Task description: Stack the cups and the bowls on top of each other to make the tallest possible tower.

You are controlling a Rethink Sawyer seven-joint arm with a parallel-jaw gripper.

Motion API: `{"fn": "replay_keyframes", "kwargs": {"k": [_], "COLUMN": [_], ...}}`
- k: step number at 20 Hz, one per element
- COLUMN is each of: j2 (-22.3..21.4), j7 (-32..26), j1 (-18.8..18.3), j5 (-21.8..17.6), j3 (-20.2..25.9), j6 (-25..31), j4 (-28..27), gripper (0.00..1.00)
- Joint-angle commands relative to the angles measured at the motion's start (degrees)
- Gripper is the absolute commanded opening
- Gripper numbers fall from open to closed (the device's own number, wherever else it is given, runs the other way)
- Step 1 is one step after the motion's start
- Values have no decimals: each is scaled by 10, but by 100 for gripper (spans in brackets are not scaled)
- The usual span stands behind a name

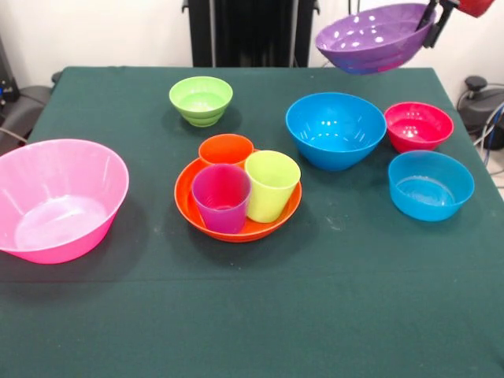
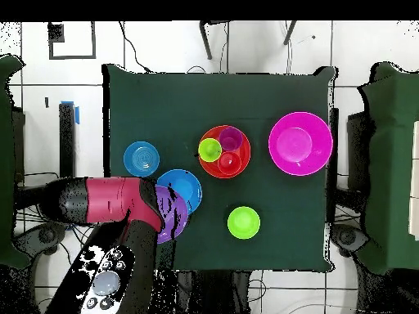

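- Closest to you in the front view was the big pink bowl (image 1: 59, 197), sitting upright and empty at the left edge of the green table (image 1: 252, 315), well apart from everything else.
- Mid-table you had the orange bowl (image 1: 236, 224) with all three cups standing upright inside it: purple cup (image 1: 221, 197) in front, lime green cup (image 1: 272, 185) just beside it on the right, orange cup (image 1: 226, 149) behind them. They looked packed close together, not nested.
- Over to the right, the small light blue bowl (image 1: 431, 185) sat on its own, with the small red bowl (image 1: 418, 126) just behind it.
- The big blue bowl (image 1: 335, 130) was just left of the red one, so close I couldn't tell whether they touched.
- Further back on the left, the small green bowl (image 1: 201, 100) stood alone.
- Farthest back, at the top right, the purple bowl (image 1: 374, 37) was up in the air, tilted, over the table's far right corner, and the gripper (image 1: 435, 20) was clamped on its rim. From overhead the arm covered most of that bowl.
- No tower yet, nothing was stacked bowl on bowl.
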Motion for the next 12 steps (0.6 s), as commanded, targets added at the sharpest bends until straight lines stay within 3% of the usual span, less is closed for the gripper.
{"fn": "replay_keyframes", "kwargs": {"k": [1,8,12], "j2": [37,25,-18], "j7": [69,49,22], "j1": [19,12,9], "j5": [-62,-68,-67], "j3": [-15,-16,-27], "j6": [-70,-85,-11], "j4": [-24,-18,-30], "gripper": [0,0,0]}}
